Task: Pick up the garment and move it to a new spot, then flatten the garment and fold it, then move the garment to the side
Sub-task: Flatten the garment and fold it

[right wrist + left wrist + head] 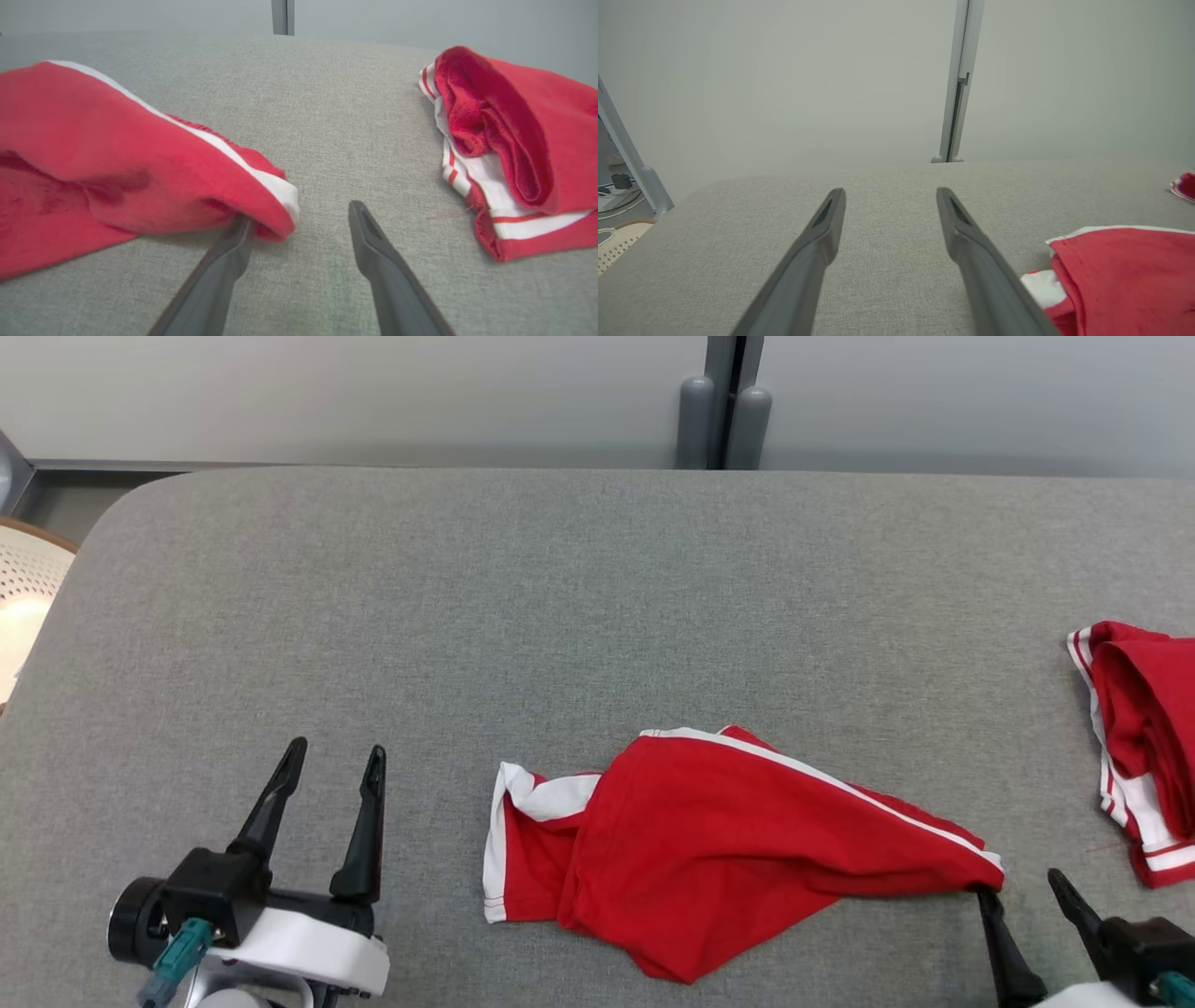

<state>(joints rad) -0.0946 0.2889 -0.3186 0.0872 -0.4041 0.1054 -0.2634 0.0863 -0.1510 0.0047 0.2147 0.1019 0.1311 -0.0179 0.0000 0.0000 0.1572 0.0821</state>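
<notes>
Padded grey table (597, 569): the task's cloth is lying on its near middle.
Red garment (709, 840): crumpled, white-trimmed. Judged light, soft and limp. Best taken at the trimmed corners.
Second red garment (1144, 737): set well apart, far right.
Left gripper (337, 747): spread wide, nothing held, near the garment's left end.
Right gripper (1019, 883): spread wide, nothing gripped. One finger is tucked against the garment's right corner.

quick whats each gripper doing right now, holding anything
Left gripper: open, holding nothing.
Right gripper: open, gripping nothing; one finger's tip sits at the corner of the red garment.
</notes>
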